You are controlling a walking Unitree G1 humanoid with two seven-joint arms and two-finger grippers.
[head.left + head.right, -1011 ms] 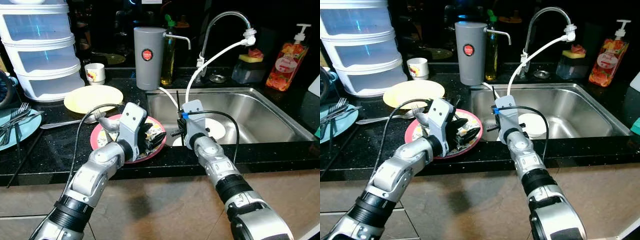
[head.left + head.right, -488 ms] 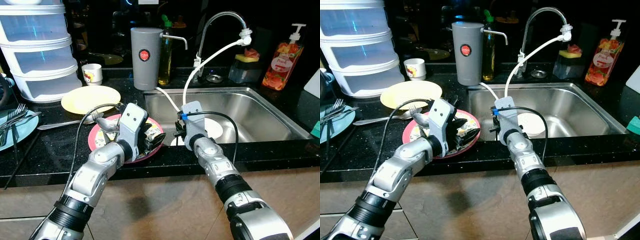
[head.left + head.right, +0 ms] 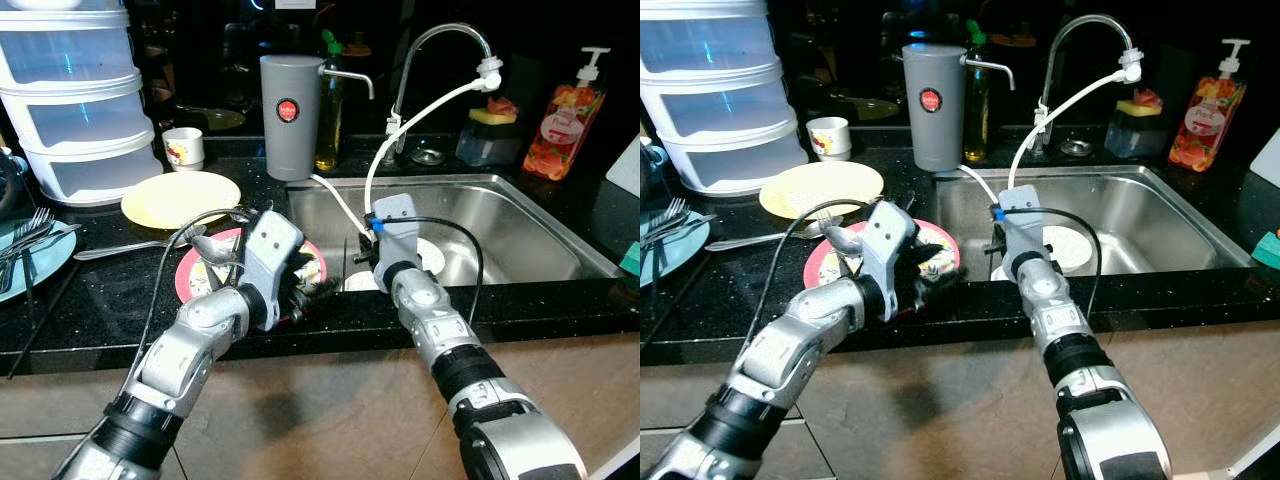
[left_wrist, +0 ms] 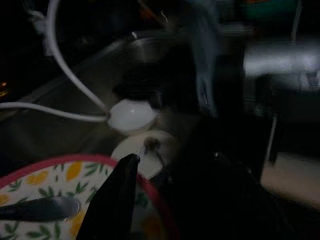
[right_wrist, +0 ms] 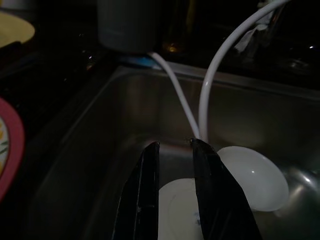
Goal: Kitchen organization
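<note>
A red-rimmed plate [image 3: 195, 270] with a yellow flower pattern and a spoon [image 4: 35, 207] on it lies on the black counter left of the sink. My left gripper [image 3: 318, 292] hangs over the plate's right rim, open, one finger [image 4: 117, 195] above the patterned surface and the rim running between the two. At the sink's front left corner my right gripper [image 3: 360, 258] points into the basin, open by a narrow gap [image 5: 175, 145] with nothing in it. Below it lie a white plate [image 5: 175, 212] and a white round dish [image 5: 252, 175].
A white hose [image 3: 420, 120] runs from the faucet [image 3: 440, 40] down into the steel sink [image 3: 520, 230]. On the counter stand a grey dispenser [image 3: 286, 115], a yellow plate [image 3: 180, 197], a cup [image 3: 183, 148], stacked drawers [image 3: 80, 100], a blue plate with forks [image 3: 30, 250] and a soap bottle [image 3: 565, 130].
My left gripper has swung right and a little toward the counter's front edge, still over the plate's right rim. My right gripper has shifted slightly right along the sink's edge. The camera has drifted a little.
</note>
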